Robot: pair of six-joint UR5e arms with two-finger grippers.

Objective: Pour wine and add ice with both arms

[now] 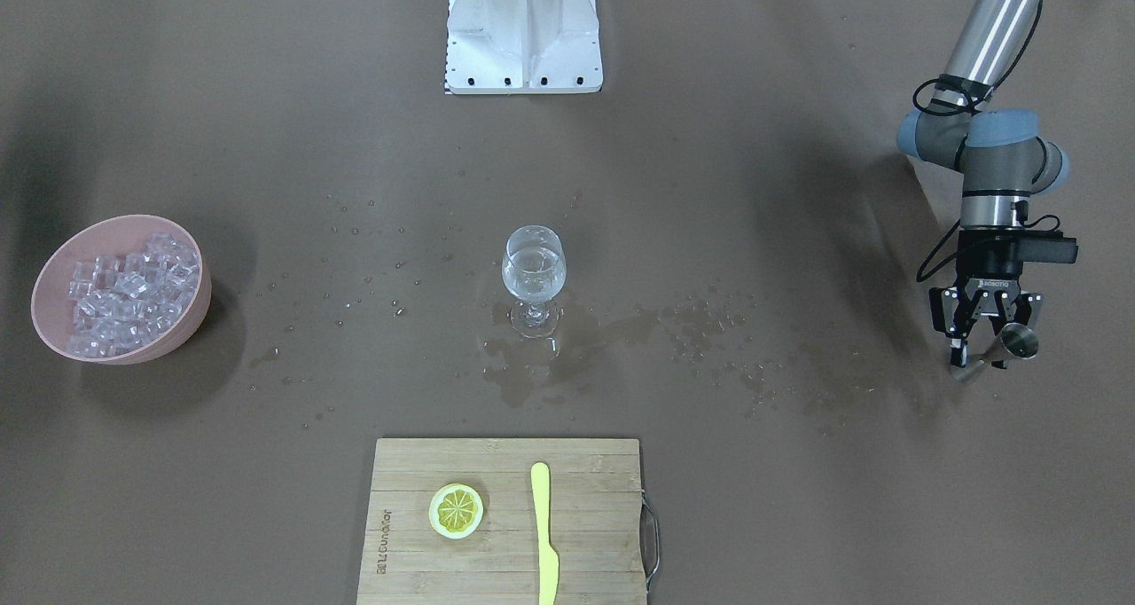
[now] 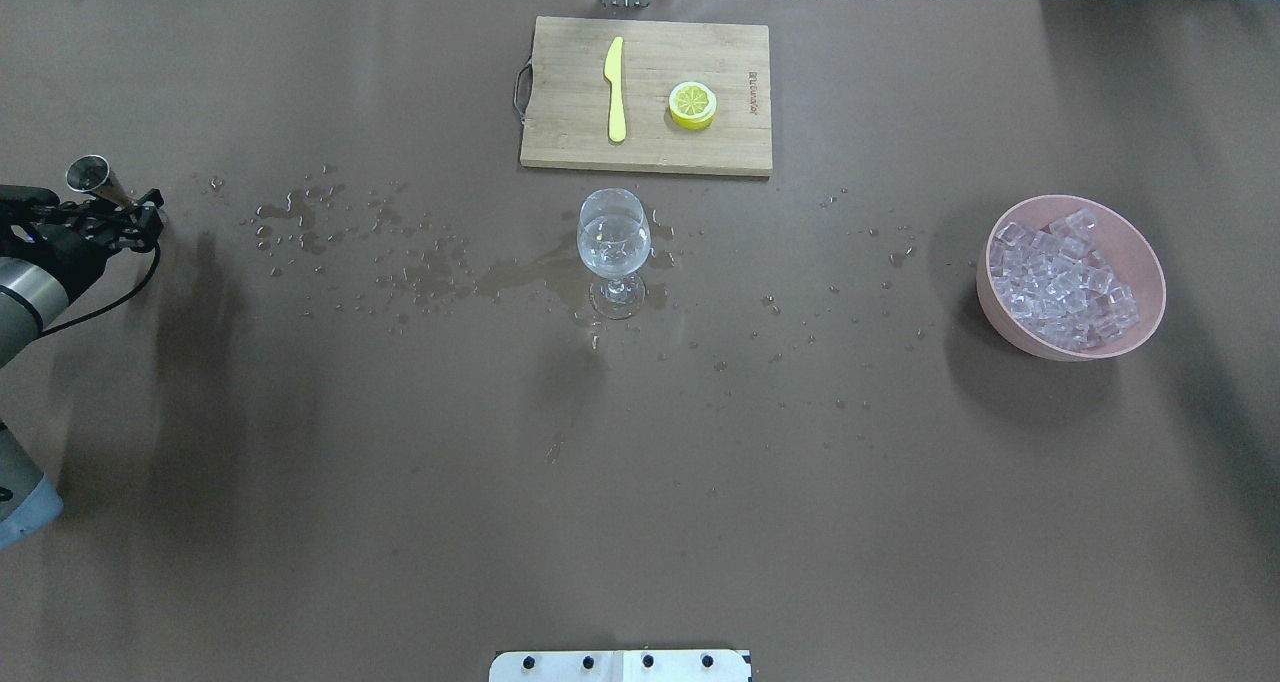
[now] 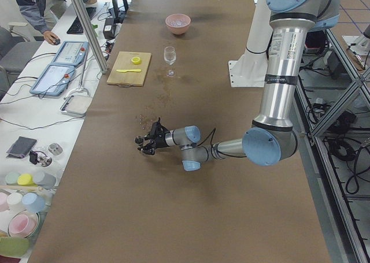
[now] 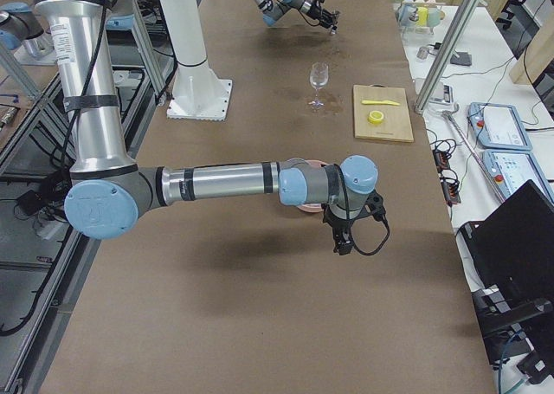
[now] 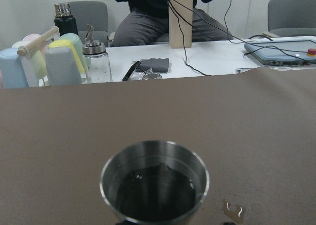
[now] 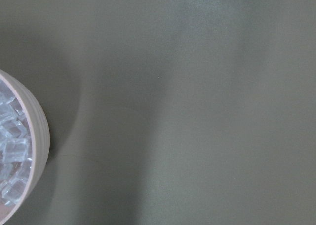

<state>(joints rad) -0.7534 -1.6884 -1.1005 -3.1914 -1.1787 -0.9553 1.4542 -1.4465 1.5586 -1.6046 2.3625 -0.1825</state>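
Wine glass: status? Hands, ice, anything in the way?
Left hand closing on jigger, far from wine glass. Right hand by bowl, state unclear. Wine in glass; ice in bowl. Spills around glass.

The right gripper (image 4: 342, 242) is too small to read; steel jigger (image 5: 154, 185) and pink bowl (image 6: 42, 136) are cropped by frame edges

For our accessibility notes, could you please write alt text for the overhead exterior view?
A clear stemmed wine glass with a little colourless liquid stands mid-table among spilled droplets. The black left gripper, at left, is closing on a small steel cup; a pink bowl of ice cubes sits right.
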